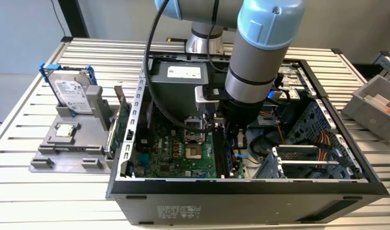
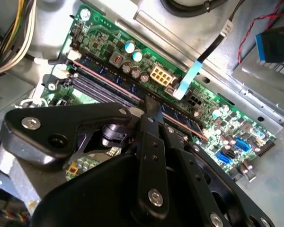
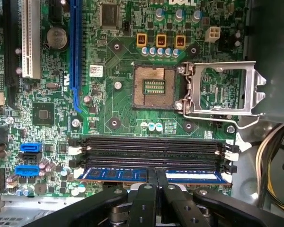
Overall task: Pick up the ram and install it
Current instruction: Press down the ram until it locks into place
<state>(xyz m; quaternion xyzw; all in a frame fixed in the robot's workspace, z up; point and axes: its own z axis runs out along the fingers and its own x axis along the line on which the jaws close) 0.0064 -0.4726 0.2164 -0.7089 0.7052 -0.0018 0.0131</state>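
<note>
The black tool (image 3: 156, 182) fills the near side of the first wrist view, its fingers pressed together on the top edge of the ram (image 3: 151, 175). The ram lies along the memory slot (image 3: 154, 163) nearest the motherboard's (image 3: 113, 104) edge, inside the open computer case (image 1: 246, 191) on the table (image 1: 28, 201). To do this well, I think the push should go straight down, with the ram kept level until both end clips (image 3: 231, 168) snap in.

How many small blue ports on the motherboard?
2: one small blue port off the memory slots' end, the second beside it. The end effector may hide others.
</note>
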